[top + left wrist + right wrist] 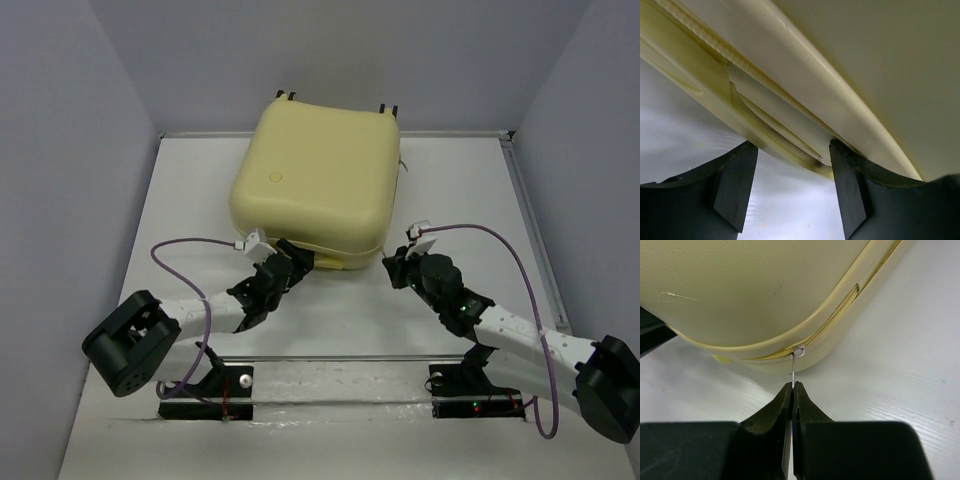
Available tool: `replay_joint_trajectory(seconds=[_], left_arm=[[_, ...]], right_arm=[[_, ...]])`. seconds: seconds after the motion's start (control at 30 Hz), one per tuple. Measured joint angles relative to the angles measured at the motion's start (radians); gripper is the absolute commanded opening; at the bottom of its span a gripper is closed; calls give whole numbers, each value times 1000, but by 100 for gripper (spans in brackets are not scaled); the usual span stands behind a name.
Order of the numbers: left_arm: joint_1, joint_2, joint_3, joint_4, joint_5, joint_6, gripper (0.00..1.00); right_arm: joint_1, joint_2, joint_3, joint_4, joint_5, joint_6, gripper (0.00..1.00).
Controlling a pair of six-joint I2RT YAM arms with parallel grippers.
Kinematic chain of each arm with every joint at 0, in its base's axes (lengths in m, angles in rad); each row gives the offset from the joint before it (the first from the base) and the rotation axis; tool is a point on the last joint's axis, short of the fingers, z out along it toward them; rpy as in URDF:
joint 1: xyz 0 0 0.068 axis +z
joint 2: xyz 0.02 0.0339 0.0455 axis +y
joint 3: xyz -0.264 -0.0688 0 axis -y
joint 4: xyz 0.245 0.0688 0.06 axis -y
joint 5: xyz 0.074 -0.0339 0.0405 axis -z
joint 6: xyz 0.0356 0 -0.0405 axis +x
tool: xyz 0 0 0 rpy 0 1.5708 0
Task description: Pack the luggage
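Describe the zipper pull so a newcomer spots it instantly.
Start at the pale yellow luggage; go to its near corner on the right arm's side. The right gripper is shut on the zipper pull: a thin silvery tab, the only shiny bit on the cream zipper track.

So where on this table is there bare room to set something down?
Bare table left of the luggage, up to the wall, and right of it. Crowded along its near edge: the left gripper there, the right gripper shut on the zipper pull.
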Motion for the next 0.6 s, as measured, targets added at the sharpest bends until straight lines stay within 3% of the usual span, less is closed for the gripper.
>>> replay_joint_trajectory(seconds=[0.07, 0.17, 0.23, 0.4, 0.6], left_arm=[[0, 32, 5, 15, 3, -16, 62], [-5, 81, 6, 68, 9, -58, 22], [-7, 95, 9, 95, 12, -134, 6], [4, 108, 1, 121, 9, -262, 6], [13, 79, -40, 147, -6, -246, 6]], right_arm=[[2, -3, 0, -2, 0, 4, 7], [2, -3, 0, -3, 3, 8, 7], [2, -2, 0, -3, 10, 11, 7], [8, 5, 0, -2, 25, 35, 7], [19, 51, 19, -16, 80, 69, 7]])
